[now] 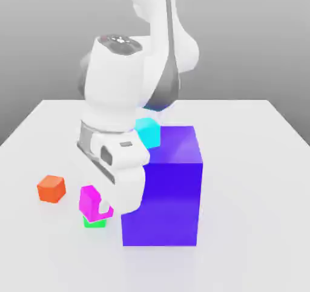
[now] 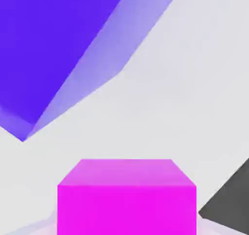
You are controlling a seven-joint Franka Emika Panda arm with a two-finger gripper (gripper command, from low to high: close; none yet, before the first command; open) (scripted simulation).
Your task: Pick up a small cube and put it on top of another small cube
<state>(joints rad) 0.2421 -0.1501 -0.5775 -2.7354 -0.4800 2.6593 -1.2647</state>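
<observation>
"Where did we find the magenta cube [image 1: 89,201]?"

"We saw it in the claw [image 1: 97,206], clenched on it, with pale fingertips [image 2: 44,227] at two opposite sides of it in the hand view. In the exterior view it sat tilted, low beside the big blue-purple block [image 1: 162,203], at the block's side toward the exterior view's left"

"And the green cube [image 1: 94,223]?"

"We had it just below the magenta one in the exterior view, on the white table [image 1: 248,224], with its upper part hidden. We could not tell whether the two cubes touched, and we could not call the magenta one released, because the claw had it gripped"

"What else did we have around us?"

"We had the orange cube [image 1: 51,189] on the table, apart from the pair, toward the exterior view's left. The cyan cube [image 1: 148,133] showed against the block's top face, partly behind the white arm [image 1: 115,82]; we could not be sure how it was supported"

"Did our hand view add anything?"

"We saw the magenta cube close up there, its top and one side plain to us, apart from the block. We also saw a dark grey patch [image 2: 232,205] that we could not name"
</observation>
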